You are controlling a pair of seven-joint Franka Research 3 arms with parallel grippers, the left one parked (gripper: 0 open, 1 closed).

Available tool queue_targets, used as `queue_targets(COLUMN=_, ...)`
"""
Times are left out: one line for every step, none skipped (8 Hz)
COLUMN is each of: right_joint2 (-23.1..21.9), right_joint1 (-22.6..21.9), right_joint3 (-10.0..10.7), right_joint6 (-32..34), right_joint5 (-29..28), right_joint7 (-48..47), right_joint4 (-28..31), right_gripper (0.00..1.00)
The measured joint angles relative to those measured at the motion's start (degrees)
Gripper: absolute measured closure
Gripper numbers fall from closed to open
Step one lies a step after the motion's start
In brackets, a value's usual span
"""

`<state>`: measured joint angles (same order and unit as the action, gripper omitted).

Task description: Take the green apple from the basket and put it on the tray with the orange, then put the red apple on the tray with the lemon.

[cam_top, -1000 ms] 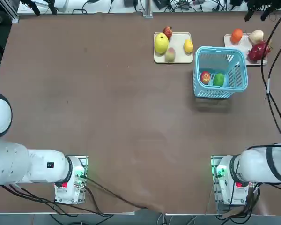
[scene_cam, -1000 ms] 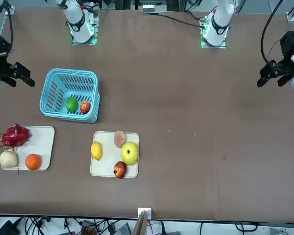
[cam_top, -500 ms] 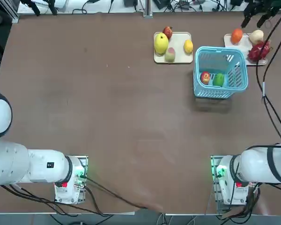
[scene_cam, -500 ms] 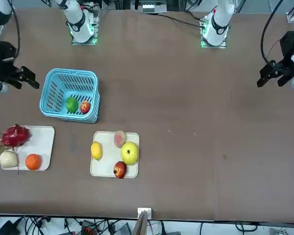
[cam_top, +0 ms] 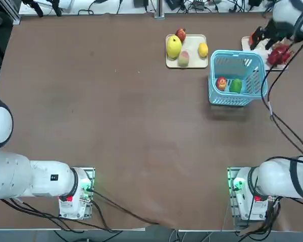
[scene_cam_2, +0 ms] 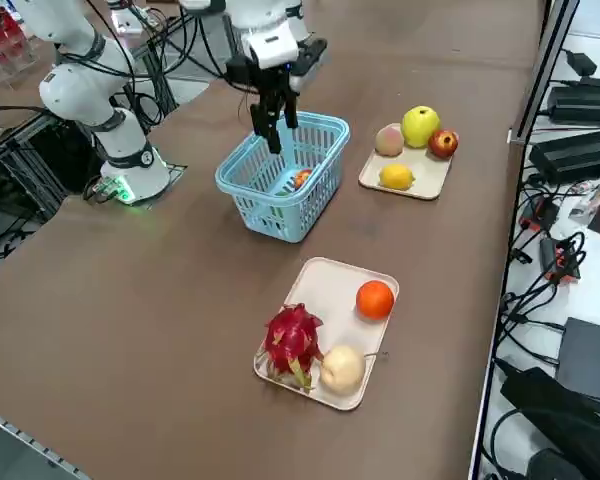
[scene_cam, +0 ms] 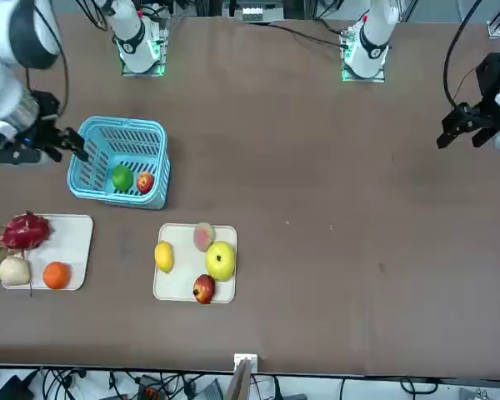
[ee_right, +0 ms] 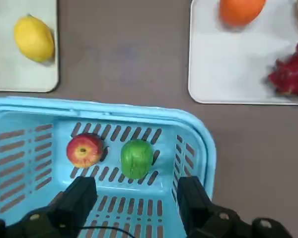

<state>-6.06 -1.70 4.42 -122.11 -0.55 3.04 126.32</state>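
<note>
The green apple (cam_top: 236, 85) (scene_cam: 122, 177) (ee_right: 136, 158) lies in the light blue basket (cam_top: 233, 101) (scene_cam: 117, 126) (scene_cam_2: 270, 215) (ee_right: 204, 148), right beside the red apple (cam_top: 221, 83) (scene_cam: 145, 182) (scene_cam_2: 302, 178) (ee_right: 84, 149). My right gripper (scene_cam: 46, 152) (scene_cam_2: 277, 128) (ee_right: 135, 198) hangs open and empty above the basket, fingers pointing down. On the whitish tray (scene_cam: 75, 242) (scene_cam_2: 325, 285) (ee_right: 228, 64) sits the orange (scene_cam: 57, 275) (scene_cam_2: 375, 298) (ee_right: 241, 10). The lemon (cam_top: 203, 49) (scene_cam: 163, 256) (scene_cam_2: 395, 176) (ee_right: 35, 37) rests on the cream-beige tray (cam_top: 193, 58) (scene_cam: 179, 279) (ee_right: 10, 69).
The beige tray also holds a big pale yellow fruit (cam_top: 173, 46), a dark red apple (cam_top: 181, 34) and a peach (cam_top: 183, 59). A dragon fruit (scene_cam: 23, 231) and a pale round fruit (scene_cam: 14, 270) share the whitish tray. My arm's cable trails past the basket's right side.
My right arm has come down lower above the basket. Its fingers stay open. No fruit has moved.
</note>
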Motion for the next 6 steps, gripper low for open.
queue_targets(right_joint2=0.1, right_joint1=0.0, right_joint3=0.0, right_joint6=-2.5, right_joint5=0.0, right_joint7=0.0, right_joint4=2.9, right_gripper=0.00)
queue_targets(right_joint2=0.2, right_joint1=0.0, right_joint3=0.0, right_joint6=-3.8, right_joint5=0.0, right_joint7=0.0, right_joint4=4.6, right_gripper=0.00)
queue_targets(right_joint2=0.4, right_joint1=-0.1, right_joint3=-0.1, right_joint6=-5.4, right_joint5=0.0, right_joint7=0.0, right_joint4=5.9, right_gripper=0.00)
queue_targets(right_joint2=0.9, right_joint1=-0.3, right_joint3=-0.2, right_joint6=-8.8, right_joint5=0.0, right_joint7=0.0, right_joint4=7.9, right_gripper=0.00)
queue_targets(right_joint2=2.0, right_joint1=-0.6, right_joint3=-0.2, right_joint6=-13.6, right_joint5=0.0, right_joint7=0.0, right_joint4=10.6, right_gripper=0.00)
queue_targets(right_joint2=3.7, right_joint1=-0.9, right_joint3=-0.2, right_joint6=-17.7, right_joint5=0.0, right_joint7=0.0, right_joint4=12.8, right_gripper=0.00)
